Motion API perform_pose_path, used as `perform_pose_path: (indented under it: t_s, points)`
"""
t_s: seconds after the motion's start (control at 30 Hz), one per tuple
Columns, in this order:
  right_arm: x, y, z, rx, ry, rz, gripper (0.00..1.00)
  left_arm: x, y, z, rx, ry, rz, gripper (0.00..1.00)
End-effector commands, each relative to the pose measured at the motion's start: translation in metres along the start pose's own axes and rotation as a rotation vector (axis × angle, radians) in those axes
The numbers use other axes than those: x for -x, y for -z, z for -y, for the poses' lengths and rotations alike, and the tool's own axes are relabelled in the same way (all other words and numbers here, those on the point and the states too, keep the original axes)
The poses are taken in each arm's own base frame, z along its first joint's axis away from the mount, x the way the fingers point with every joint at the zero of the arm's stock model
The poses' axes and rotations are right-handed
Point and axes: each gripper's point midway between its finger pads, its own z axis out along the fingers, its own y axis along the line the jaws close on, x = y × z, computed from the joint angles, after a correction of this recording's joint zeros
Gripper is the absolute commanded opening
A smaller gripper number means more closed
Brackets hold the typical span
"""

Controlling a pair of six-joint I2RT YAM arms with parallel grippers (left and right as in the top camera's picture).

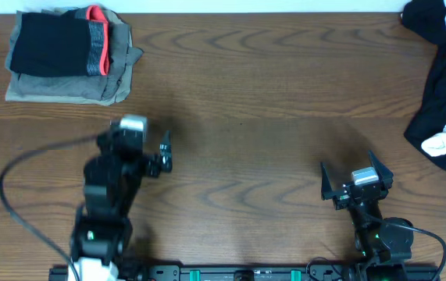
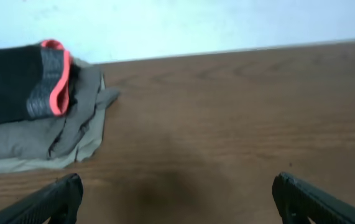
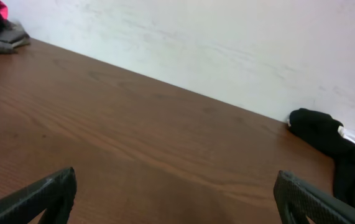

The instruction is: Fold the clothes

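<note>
Robot test bench, a lab-type room rather than a home. Left arm and right arm, both black, stand on a black rail at the near edge of a wood-grain worktop, with a loose black cable looping off the left one. Worktop backs onto a plain white wall; a folded stack of clothes and a loose heap lie at its far corners

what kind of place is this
Likely a lab bench for robot laundry folding: a wood-grain table against a plain white wall, a folded stack of clothes and an unfolded black-and-white pile.
</note>
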Motion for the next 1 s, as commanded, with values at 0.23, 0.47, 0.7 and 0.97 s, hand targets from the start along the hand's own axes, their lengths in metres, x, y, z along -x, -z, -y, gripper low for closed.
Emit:
perform_pose_path:
  t_s: [0.23, 0.47, 0.7, 0.97]
  points:
    - [-0.001, 0.000, 0.002, -0.007, -0.016, -0.001, 0.99, -0.040, 0.024, -0.021, 0.059, 0.120, 0.174, 0.98]
    - [-0.001, 0.000, 0.002, -0.007, -0.016, -0.001, 0.99, -0.044, 0.032, -0.034, 0.109, 0.123, 0.243, 0.98]
    - [-0.001, 0.000, 0.002, -0.007, -0.016, -0.001, 0.99, -0.049, 0.035, -0.036, 0.116, 0.125, 0.238, 0.98]
    - [-0.001, 0.000, 0.002, -0.007, -0.016, -0.001, 0.99, -0.073, 0.034, -0.038, 0.130, 0.142, 0.149, 0.98]
